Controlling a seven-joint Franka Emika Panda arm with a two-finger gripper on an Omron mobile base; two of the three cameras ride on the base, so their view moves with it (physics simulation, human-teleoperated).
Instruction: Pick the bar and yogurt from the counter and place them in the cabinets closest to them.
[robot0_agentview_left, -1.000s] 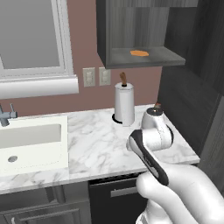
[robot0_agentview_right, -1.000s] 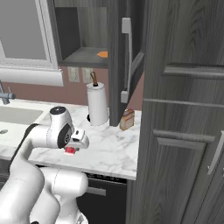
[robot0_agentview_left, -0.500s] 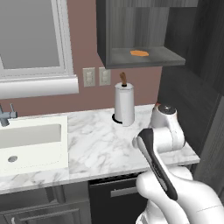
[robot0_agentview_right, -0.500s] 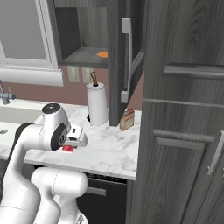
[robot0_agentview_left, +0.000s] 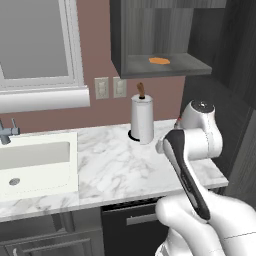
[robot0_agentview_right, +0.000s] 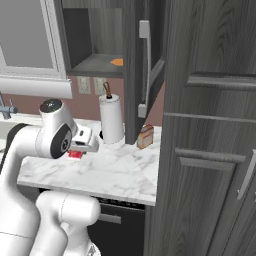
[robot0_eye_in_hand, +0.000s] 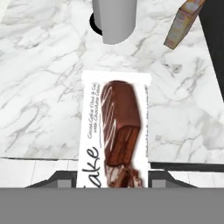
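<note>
My gripper (robot0_eye_in_hand: 114, 177) is shut on the bar (robot0_eye_in_hand: 114, 131), a flat packet with a white face and a chocolate picture, held lengthwise above the white marble counter (robot0_eye_in_hand: 39, 100). From the right base view the gripper (robot0_agentview_right: 82, 145) hangs just over the counter (robot0_agentview_right: 115, 172), with the bar's red edge (robot0_agentview_right: 75, 154) showing under it. The open wall cabinet (robot0_agentview_left: 155, 65) is above and behind, its shelf carrying a small orange thing (robot0_agentview_left: 159, 61). The yogurt is out of view.
A paper towel roll (robot0_agentview_left: 141, 120) stands at the back of the counter, under the cabinet. A tan box (robot0_agentview_right: 145, 136) leans by the tall dark cabinet (robot0_agentview_right: 210, 150). The open cabinet door (robot0_agentview_right: 145, 65) juts forward. A sink (robot0_agentview_left: 30, 165) lies left.
The hand has risen a little off the counter with the bar in its grip, and the arm's elbow has swung up and to the right.
</note>
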